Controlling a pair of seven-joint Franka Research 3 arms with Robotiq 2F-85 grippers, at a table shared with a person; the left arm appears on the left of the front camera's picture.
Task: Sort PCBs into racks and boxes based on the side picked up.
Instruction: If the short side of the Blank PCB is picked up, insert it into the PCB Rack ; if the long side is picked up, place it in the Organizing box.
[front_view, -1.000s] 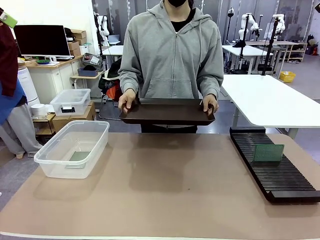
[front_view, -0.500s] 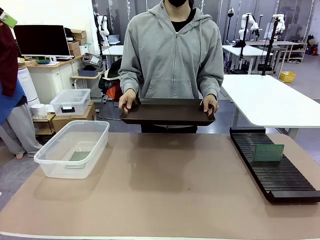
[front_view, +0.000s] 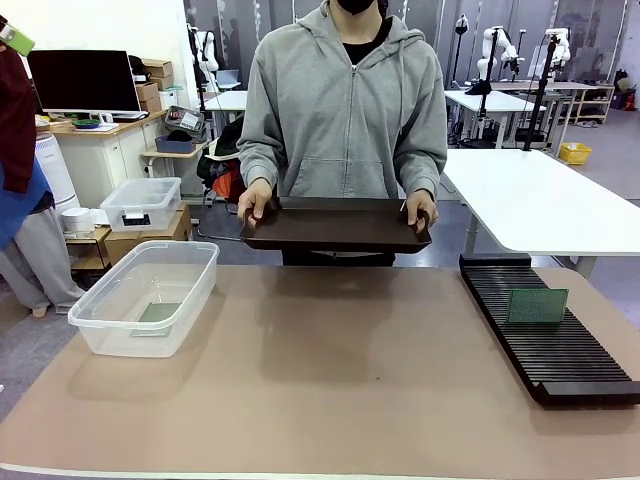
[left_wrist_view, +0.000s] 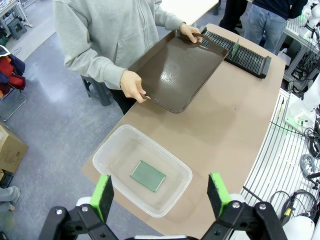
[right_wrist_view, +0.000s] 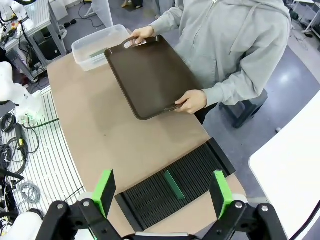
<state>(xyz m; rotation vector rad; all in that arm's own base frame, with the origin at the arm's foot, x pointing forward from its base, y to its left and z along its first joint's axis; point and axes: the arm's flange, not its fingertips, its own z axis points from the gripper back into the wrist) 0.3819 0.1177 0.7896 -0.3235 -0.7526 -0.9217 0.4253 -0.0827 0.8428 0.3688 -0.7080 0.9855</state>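
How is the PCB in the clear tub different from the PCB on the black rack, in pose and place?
The PCB in the tub lies flat on the tub's bottom, at the robot's left; the PCB on the rack stands upright on its edge in the rack's slots, at the robot's right. The first is walled in on all sides; the second stands exposed. Both are thin green rectangular boards, and no pincer touches either.

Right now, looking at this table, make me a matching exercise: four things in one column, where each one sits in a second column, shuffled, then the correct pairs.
Things:
1. PCB lying flat
2. PCB standing on edge
3. brown tray
4. clear tub

Places:
A. held in the person's two hands at the far edge
B. on the table's left side
C. on the floor of the clear tub
D. in a slot of the black rack

Pairs: 1-C, 2-D, 3-A, 4-B
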